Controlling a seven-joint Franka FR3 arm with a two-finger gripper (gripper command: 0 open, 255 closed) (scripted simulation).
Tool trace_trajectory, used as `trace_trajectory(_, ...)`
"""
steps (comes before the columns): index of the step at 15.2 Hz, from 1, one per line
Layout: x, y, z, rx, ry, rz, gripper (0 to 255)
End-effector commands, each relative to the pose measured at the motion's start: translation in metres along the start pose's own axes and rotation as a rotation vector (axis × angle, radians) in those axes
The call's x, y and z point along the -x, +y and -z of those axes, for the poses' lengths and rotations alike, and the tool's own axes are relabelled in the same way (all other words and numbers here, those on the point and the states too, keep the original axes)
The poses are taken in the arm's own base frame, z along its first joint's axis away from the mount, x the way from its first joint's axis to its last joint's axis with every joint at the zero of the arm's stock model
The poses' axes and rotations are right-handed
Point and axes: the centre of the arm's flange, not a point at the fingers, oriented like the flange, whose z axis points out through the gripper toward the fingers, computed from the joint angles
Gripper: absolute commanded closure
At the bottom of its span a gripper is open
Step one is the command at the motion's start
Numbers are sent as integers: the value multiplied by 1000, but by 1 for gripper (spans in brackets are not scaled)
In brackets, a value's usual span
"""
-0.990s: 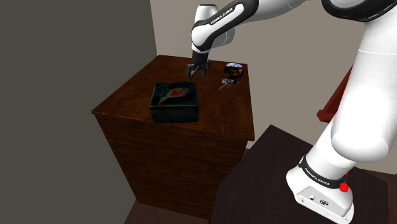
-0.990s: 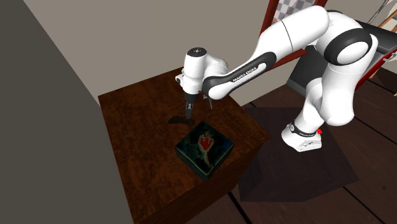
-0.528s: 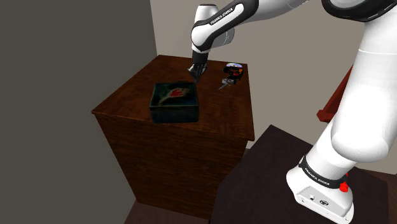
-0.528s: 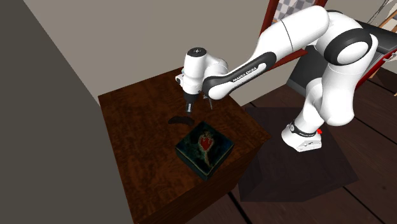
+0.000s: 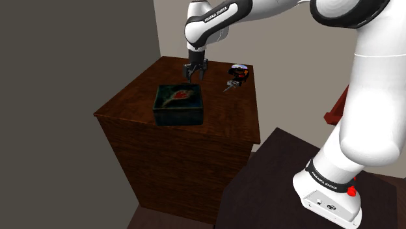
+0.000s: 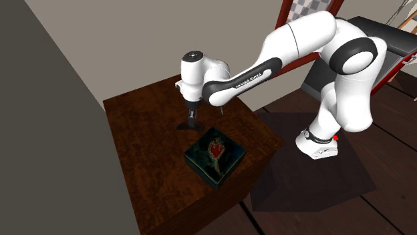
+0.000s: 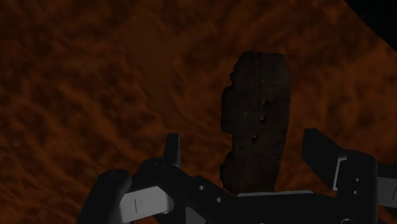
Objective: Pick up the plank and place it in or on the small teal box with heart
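A dark, rough-edged plank [image 7: 256,118] lies flat on the brown wooden cabinet top [image 7: 95,83]. My gripper [image 7: 248,156] hangs just above it, open, with its fingers apart on either side of the plank's near end and not touching it. In the shoulder view the gripper [image 5: 194,78] is just behind the far edge of the small teal box with a red heart [image 5: 177,104]. In the second exterior view the gripper [image 6: 190,125] is low over the cabinet top, just beyond the box [image 6: 215,156].
A small dark object with white and red parts [image 5: 237,74] stands near the cabinet's far right corner in the shoulder view. The cabinet [image 5: 130,104] backs onto grey walls. My stand [image 5: 286,195] is beside it at lower right.
The hand has moved toward the shoulder view's left. The box and the small object have not moved.
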Motion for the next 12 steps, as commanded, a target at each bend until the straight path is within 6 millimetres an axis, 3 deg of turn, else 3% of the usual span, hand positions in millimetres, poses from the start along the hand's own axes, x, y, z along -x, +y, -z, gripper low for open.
trace_trajectory(1, -25, -21, 3, 28, -73, -4, 0)
trace_trajectory(8, -22, -20, -34, 28, -73, -4, 0)
trace_trajectory(12, -22, -20, -37, 28, -73, -4, 0)
